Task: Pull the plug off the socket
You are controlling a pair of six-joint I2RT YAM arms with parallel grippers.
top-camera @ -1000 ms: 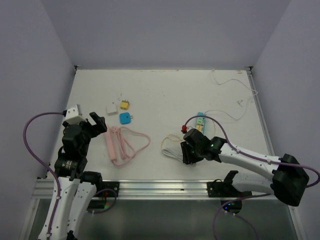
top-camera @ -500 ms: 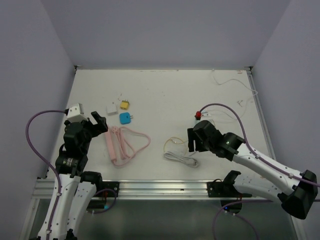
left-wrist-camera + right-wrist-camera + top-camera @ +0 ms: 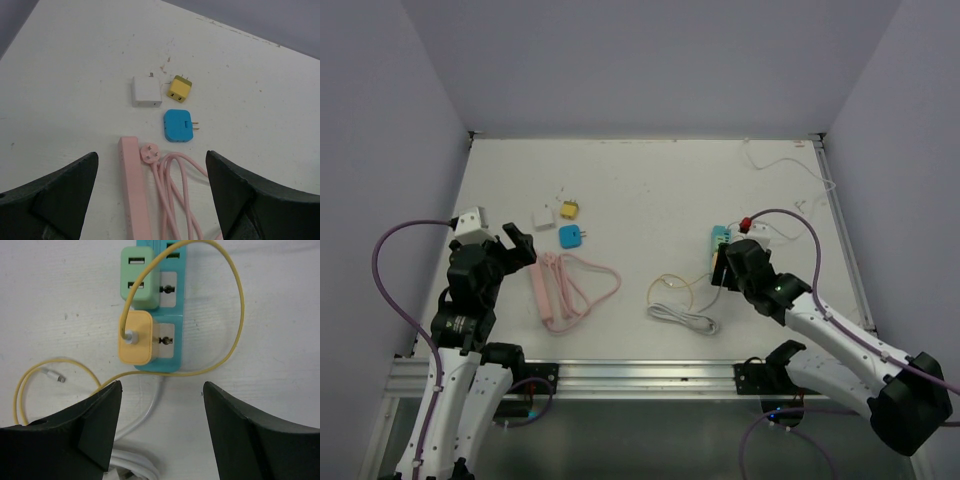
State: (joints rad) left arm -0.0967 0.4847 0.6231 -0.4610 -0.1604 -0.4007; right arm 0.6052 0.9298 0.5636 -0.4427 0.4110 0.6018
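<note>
A teal socket strip (image 3: pixel 171 315) lies just ahead of my right gripper (image 3: pixel 161 387), which hangs open above the table with nothing between its fingers. A yellow plug (image 3: pixel 136 337) with a yellow cable (image 3: pixel 235 305) sits in the strip's near outlet. A green plug (image 3: pixel 140 277) sits in the outlet beyond it. In the top view the strip (image 3: pixel 720 237) shows just past the right gripper (image 3: pixel 722 268). My left gripper (image 3: pixel 151 155) is open, high over a pink power strip (image 3: pixel 134 190), far from the socket.
A coiled white cable (image 3: pixel 682 317) lies left of the right arm. The pink strip's cord (image 3: pixel 585 285) loops beside it. White (image 3: pixel 146 91), yellow (image 3: pixel 180 89) and blue (image 3: pixel 177 125) adapters lie loose beyond it. A thin white wire (image 3: pixel 790 165) trails at the far right.
My right arm has swung right and away from the near edge, uncovering the white cable coil, and now faces the teal strip. Its jaws have opened wider. The left arm has stayed put.
</note>
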